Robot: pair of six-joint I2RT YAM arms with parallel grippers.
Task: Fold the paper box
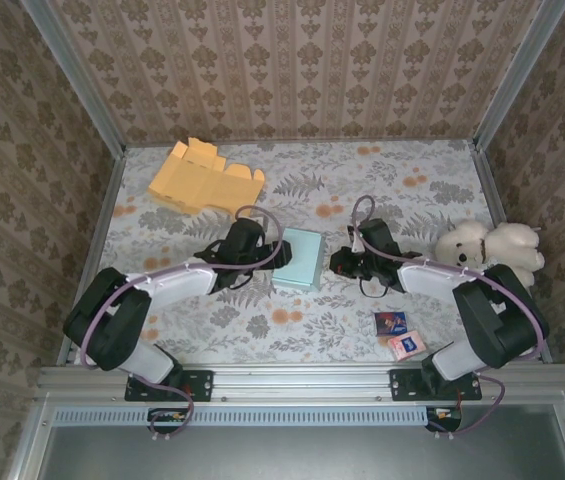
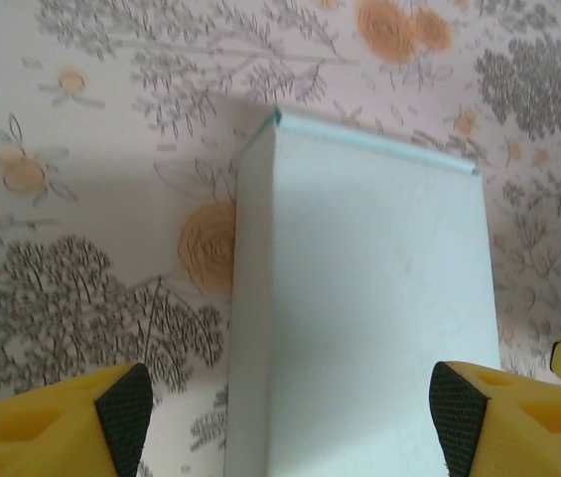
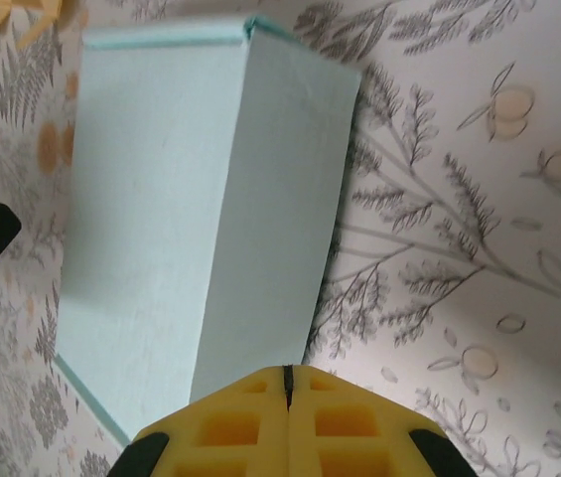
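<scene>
The light blue paper box (image 1: 298, 258) lies closed on the floral table, mid-centre. Seen from the left wrist, the paper box (image 2: 359, 298) reaches up from between my fingers; in the right wrist view the paper box (image 3: 181, 219) fills the left half. My left gripper (image 1: 267, 254) is at the box's left end, open and holding nothing. One of its black pads (image 2: 126, 407) sits outside the box's left wall, while the other is over the top face. My right gripper (image 1: 340, 263) sits just right of the box, its jaws shut (image 3: 287, 383) and empty, tip close to the side wall.
A flat, unfolded orange cardboard sheet (image 1: 205, 178) lies at the back left. A white teddy bear (image 1: 492, 250) sits at the right edge. Two small cards (image 1: 399, 333) lie near the right arm's base. Patterned walls enclose the table on three sides.
</scene>
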